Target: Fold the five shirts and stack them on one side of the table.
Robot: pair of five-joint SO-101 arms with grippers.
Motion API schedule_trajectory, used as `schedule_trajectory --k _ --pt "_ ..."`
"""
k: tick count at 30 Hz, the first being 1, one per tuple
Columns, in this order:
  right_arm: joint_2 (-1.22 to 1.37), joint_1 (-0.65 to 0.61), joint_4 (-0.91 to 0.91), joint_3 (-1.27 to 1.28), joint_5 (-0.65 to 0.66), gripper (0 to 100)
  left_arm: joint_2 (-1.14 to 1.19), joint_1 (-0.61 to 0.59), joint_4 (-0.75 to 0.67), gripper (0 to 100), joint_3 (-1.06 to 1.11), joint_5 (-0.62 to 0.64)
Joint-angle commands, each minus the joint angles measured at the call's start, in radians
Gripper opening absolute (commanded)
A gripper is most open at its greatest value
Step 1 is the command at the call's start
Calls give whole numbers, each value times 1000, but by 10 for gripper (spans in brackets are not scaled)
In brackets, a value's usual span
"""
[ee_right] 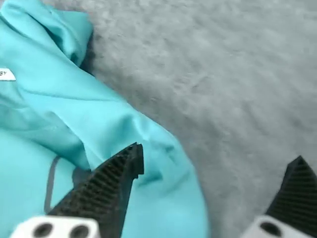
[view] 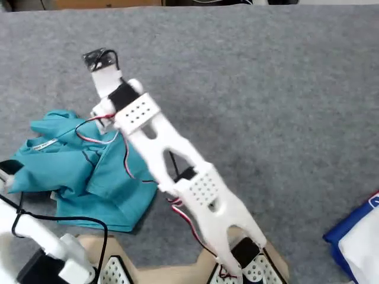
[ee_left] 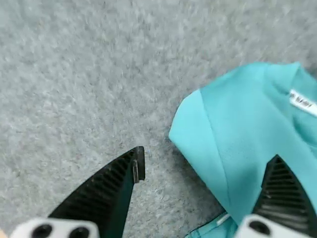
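My left gripper (ee_left: pixel 208 153) and right gripper (ee_right: pixel 218 156) gape wide, straddling edges of the teal shirt (view: pixel 77 171) at eight o'clock. I judge that's for pinching.

1. You have a grey, felt-like table cover (view: pixel 284 89) spread across the working surface; up close in your wrist views its nap looks coarse and flecked.
2. Past the far edge you can see a brown wooden strip (view: pixel 106 2), with a dark stretch and then a paler one beside it.
3. At the near edge a tan board (view: pixel 163 273) lies on the cover.
4. Your light is soft and even, and the shadows are faint.
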Motion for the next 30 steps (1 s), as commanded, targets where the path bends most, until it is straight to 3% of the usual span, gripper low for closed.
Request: schedule_trajectory --k 1,11,22,30 --pt "139 -25 35 -228 -14 387 16 43 -34 374 23 -3" --pt "280 76 190 -440 -12 2 45 186 -26 329 23 -3" --pt "185 337 273 -437 -12 19 45 503 -31 14 21 -3" --pt "145 559 275 -435 -8 19 38 643 -31 42 21 3"
